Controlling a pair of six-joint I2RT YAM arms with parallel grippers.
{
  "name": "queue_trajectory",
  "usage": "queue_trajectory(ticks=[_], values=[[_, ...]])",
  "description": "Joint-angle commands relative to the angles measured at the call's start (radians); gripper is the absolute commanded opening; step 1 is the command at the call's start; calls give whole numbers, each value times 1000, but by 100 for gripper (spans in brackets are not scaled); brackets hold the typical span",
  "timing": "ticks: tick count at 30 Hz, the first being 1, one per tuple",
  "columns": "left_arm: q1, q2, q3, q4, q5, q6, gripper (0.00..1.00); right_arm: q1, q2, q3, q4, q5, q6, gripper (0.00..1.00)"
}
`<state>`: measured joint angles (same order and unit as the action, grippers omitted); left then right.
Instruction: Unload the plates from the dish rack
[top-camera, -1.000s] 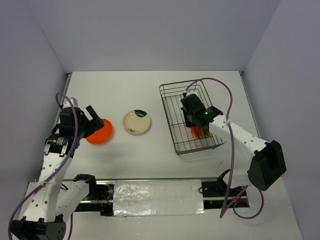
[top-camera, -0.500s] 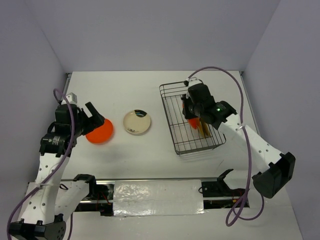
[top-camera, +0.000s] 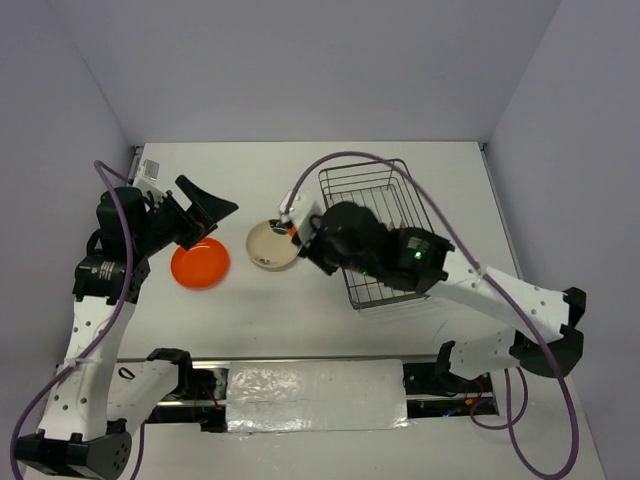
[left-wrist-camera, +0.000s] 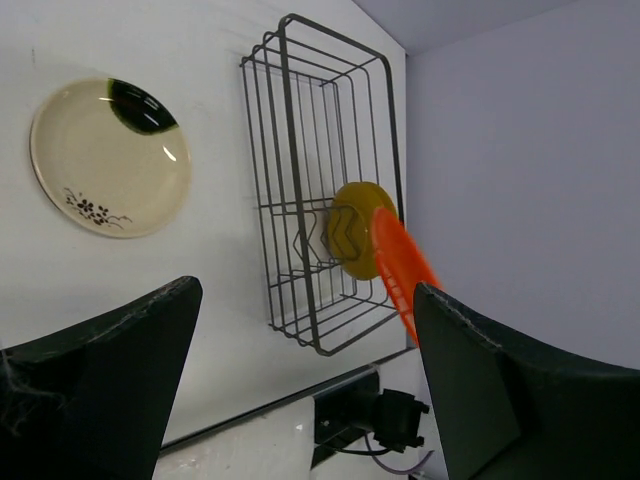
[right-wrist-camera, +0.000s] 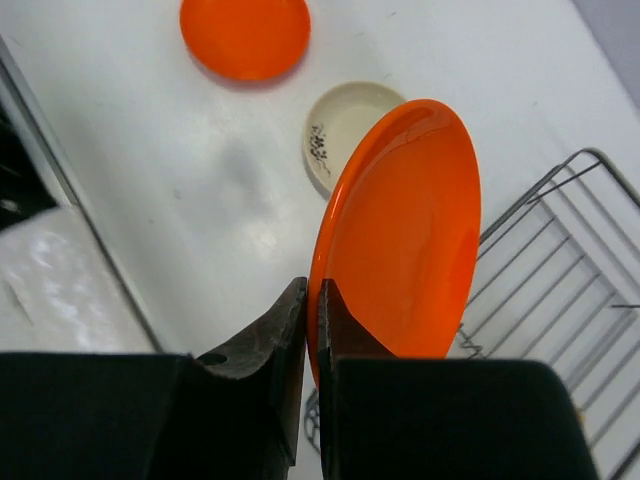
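On table, centre-left: cream plate (top-camera: 272, 245) lies flat, dark patch at one rim, small floral sprig roughly opposite. Beside it, toward L arm, table orange plate (top-camera: 200, 263), also flat; the two are near but not touching. To the R of both stands dish rack (top-camera: 345, 180), grey wire, long axis running away from the arm bases.

Inside rack: olive-yellow plate (left-wrist-camera: 355, 232), on edge among the bars toward the near end, zigzag rack wire in front of it as seen from L wrist cam.

R gripper (right-wrist-camera: 312, 300): fingers closed tight on rim of held orange plate (right-wrist-camera: 400, 230), which stands on edge, clear of the table (top-camera: 300, 300). In top view this gripper sits btwn cream plate and rack's L side, just beside the cream plate's rim, w/ R arm lying across the rack and hiding much of it.

L gripper (left-wrist-camera: 306, 290): jaws wide apart, nothing btwn them, raised above the table close to table orange plate, pointing toward the rack.
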<state>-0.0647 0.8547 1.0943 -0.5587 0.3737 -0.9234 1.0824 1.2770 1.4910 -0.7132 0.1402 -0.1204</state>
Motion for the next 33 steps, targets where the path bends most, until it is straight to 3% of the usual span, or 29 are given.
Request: queue_trajectory(ticks=[1,5,11,14,18,19,20,23,24,25,29,33], values=[[-1,-10,73,-15,30,-55,99,155,51,-8,66,358,-183,0],[-4,-20,44,-56,31,-11,100,293,166,17,171,587,-307,0],[-4,-78,-42,-21,28,-6,99,364,361,207,165,654,-395,0],[-6,-63,-39,-61,2,30,92,389,450,284,208,725,-435,0],[-6,-46,-42,-109,-61,83,56,393,504,327,254,728,-452,0],[-6,-45,-47,-110,-65,90,39,393,509,328,255,716,-450,0],[-6,-45,-48,-115,-90,90,4,395,513,328,255,705,-440,0],[-6,-39,-65,-101,-175,86,0,390,503,296,264,652,-394,29],[-6,-37,-77,-98,-208,80,0,387,490,249,279,636,-381,70],[-4,-36,-83,-93,-237,74,0,383,457,221,306,624,-346,99],[8,7,-117,-93,-509,38,0,337,319,32,314,596,-170,100],[60,93,-162,-41,-623,17,0,288,81,-174,299,587,116,100]])
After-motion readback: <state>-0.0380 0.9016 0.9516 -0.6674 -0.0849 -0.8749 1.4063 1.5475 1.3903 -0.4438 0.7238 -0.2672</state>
